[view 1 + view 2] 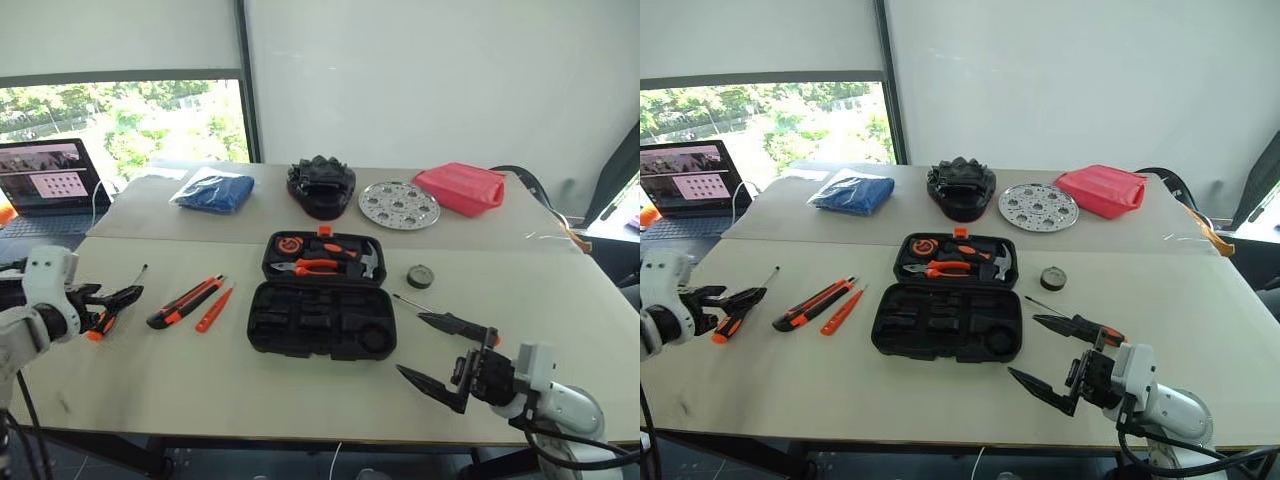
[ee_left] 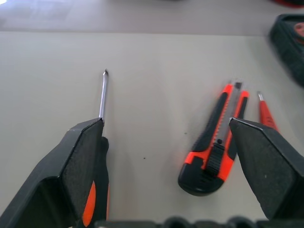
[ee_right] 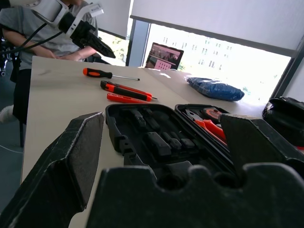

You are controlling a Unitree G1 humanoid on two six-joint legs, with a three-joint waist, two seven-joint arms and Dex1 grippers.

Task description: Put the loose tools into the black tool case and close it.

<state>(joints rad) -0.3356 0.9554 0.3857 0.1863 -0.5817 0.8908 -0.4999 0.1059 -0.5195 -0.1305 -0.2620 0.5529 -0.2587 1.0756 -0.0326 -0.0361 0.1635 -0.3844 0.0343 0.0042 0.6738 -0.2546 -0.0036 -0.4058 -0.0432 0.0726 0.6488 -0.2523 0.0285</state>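
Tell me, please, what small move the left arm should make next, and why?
Probably lower the open left gripper onto the screwdriver lying beneath it. Its fingers hover over that loose tool, and the black tool case already lies open nearby.

Left end effector [image 1: 128,296] hides 1 screwdriver [image 1: 103,321] handle; laptop [image 1: 45,178] cut off.

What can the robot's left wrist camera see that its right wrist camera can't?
Left wrist view alone: the screwdriver's metal tip and the utility knife's slider, seen from right above, between the open left gripper fingers.

Right wrist view alone: the inside of the open black tool case, a blue bundle, a laptop, a seated person, and the open right gripper.

Both: the screwdriver, utility knife and slim orange tool lying loose on the table.
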